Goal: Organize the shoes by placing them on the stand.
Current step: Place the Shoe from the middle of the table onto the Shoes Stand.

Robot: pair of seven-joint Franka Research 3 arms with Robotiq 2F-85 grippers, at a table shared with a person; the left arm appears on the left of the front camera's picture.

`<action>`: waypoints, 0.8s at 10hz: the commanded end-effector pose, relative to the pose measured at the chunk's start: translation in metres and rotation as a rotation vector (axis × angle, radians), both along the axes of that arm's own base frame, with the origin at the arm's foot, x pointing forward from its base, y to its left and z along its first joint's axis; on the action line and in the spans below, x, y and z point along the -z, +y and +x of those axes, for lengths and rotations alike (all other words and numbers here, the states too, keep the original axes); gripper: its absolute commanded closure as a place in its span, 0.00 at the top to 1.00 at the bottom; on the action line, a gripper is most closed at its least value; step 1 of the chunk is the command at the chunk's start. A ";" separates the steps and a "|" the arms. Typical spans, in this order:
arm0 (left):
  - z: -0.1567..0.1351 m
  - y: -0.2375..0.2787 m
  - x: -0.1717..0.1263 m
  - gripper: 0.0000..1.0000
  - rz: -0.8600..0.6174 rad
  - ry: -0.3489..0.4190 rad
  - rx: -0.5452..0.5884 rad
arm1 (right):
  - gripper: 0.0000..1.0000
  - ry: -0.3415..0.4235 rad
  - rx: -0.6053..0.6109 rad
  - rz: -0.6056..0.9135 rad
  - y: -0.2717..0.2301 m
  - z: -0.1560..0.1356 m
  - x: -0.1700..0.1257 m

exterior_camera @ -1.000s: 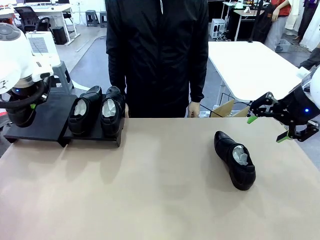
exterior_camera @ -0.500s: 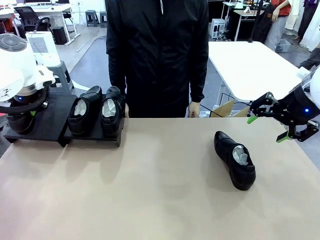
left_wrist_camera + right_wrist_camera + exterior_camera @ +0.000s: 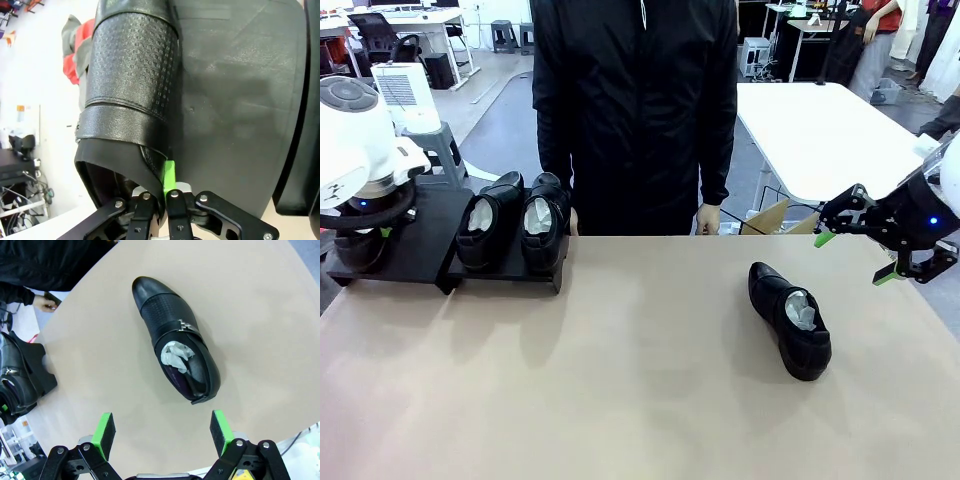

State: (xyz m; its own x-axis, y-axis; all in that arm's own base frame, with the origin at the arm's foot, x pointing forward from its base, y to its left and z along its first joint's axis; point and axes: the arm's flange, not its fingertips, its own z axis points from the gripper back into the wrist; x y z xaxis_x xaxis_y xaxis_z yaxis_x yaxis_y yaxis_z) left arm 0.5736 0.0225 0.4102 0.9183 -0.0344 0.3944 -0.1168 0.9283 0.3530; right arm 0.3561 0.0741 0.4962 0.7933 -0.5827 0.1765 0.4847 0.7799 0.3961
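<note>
The left claw point(image 3: 159, 196) pinched a dress shoe's point(image 3: 131, 85) heel collar over the stand point(image 3: 240, 100); that thin grip risked slipping; the right claw point(image 3: 162, 431) hung spread.

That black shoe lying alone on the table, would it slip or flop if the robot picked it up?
The shoe looks glossy, so a grip on its smooth toe might slip; the textured band and metal buckle could hold better. The leather seems fairly stiff, and the crumpled paper stuffed inside probably helps it keep shape. Lying flat on its sole, it should slide rather than roll if pushed.
</note>
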 end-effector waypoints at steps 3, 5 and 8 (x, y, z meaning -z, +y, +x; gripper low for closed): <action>0.001 0.001 0.006 0.76 0.016 -0.048 -0.028 | 1.00 -0.003 -0.012 0.005 -0.001 0.001 -0.001; -0.001 0.000 0.000 1.00 0.017 -0.060 -0.029 | 1.00 -0.003 -0.012 0.005 -0.001 0.001 -0.001; -0.002 0.004 -0.016 1.00 0.014 -0.092 -0.036 | 1.00 -0.003 -0.012 0.005 -0.001 0.001 -0.001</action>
State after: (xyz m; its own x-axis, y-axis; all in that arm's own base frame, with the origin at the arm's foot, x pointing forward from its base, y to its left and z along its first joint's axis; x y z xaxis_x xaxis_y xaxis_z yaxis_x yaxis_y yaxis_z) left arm 0.5757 0.0253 0.4233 0.8994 -0.0153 0.4368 -0.1495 0.9283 0.3403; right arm 0.3561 0.0742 0.4962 0.7933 -0.5826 0.1765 0.4847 0.7799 0.3961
